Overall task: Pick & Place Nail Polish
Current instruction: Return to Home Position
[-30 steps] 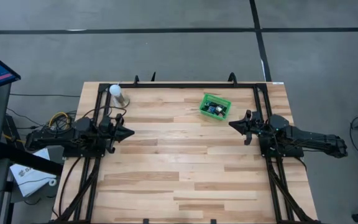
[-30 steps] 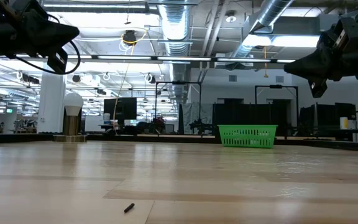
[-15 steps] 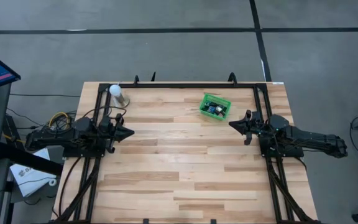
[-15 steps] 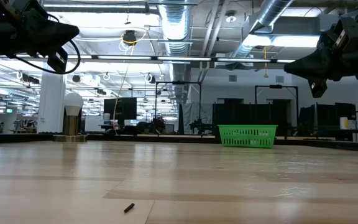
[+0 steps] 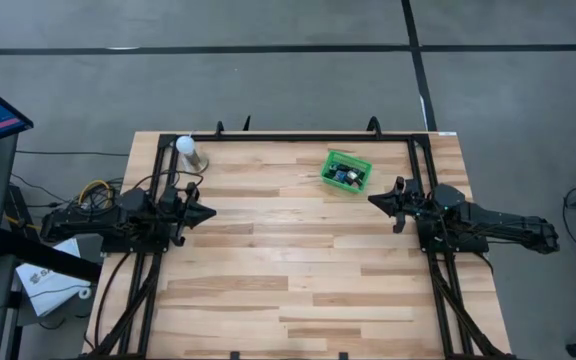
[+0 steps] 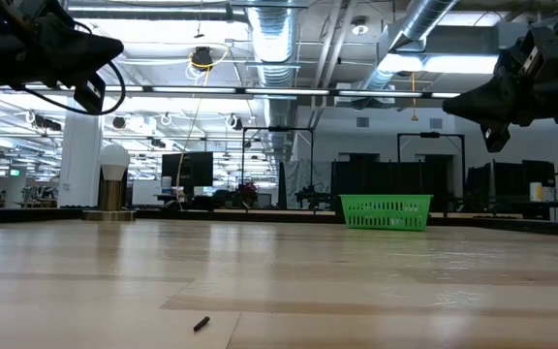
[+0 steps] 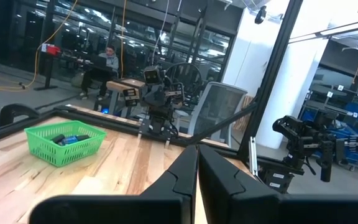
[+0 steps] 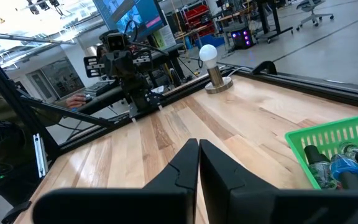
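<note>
With the left gripper (image 5: 206,212) and right gripper (image 5: 374,199) both pinched closed over opposite side edges of the bench (image 5: 298,265), its wide wooden middle lies open, the nail polish (image 5: 344,177) heaped in the green basket (image 5: 353,157) near the far edge.

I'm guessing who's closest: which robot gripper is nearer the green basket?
The right gripper, hanging close by the green plastic basket. The left gripper is far across the wooden table, nearer the white ball-topped stand.
</note>
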